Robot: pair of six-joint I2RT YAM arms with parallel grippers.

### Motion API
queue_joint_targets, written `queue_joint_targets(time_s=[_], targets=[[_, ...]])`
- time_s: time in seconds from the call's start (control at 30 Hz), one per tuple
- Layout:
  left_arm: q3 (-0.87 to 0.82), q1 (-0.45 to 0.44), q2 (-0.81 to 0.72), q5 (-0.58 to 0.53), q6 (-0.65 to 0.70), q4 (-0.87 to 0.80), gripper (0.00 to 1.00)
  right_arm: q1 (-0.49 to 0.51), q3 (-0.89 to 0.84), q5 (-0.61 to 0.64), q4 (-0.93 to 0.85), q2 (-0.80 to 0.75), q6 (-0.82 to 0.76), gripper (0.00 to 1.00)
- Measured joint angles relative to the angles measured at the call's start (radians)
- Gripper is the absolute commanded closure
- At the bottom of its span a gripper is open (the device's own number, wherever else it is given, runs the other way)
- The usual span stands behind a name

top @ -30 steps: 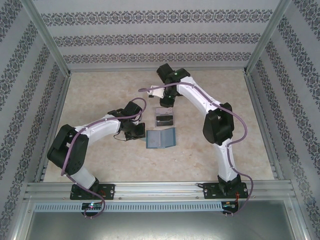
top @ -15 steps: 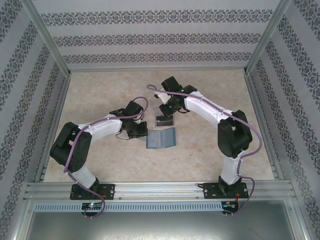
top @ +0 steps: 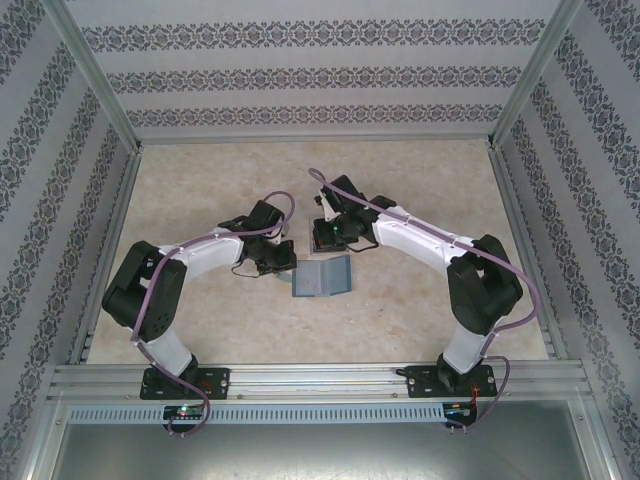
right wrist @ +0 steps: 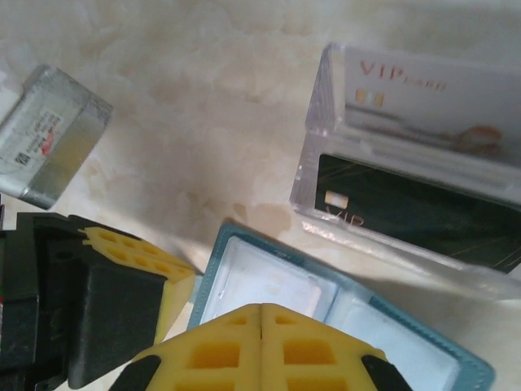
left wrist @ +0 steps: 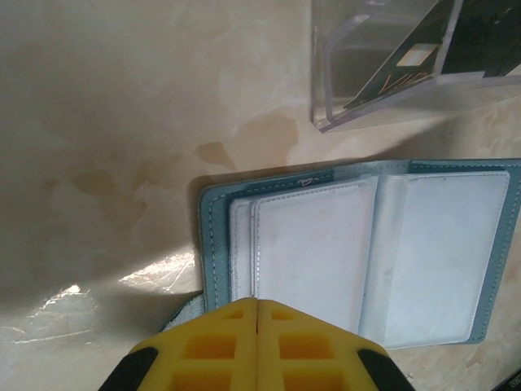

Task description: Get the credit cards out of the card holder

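The left gripper [left wrist: 257, 314] and right gripper [right wrist: 260, 319] are being held pressed together, empty. The card holder [left wrist: 358, 252] is being left opened just ahead of the left one, long axis crosswise; credit cards [right wrist: 423, 212] are being seen beyond, in a clear tray [right wrist: 313, 122].

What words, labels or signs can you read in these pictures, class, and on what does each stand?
"VIP card": red letters on the pale credit card in the clear plastic tray.
Gold lettering on the black credit card: too faint to read.
Sticker on the small silver-grey block: too blurred to read.
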Motion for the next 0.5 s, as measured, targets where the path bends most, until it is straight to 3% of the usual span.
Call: queue_joint_targets(time_s=[0.23, 0.5], targets=[[-0.002, 0.000, 0.018, 0.023, 0.000, 0.008, 0.99, 0.008, -0.100, -0.066, 0.064, -0.021, 0.119, 0.87], [-0.004, 0.000, 0.059, 0.045, 0.000, 0.017, 1.00, 0.027, -0.129, -0.122, 0.102, -0.011, 0.199, 0.84]])
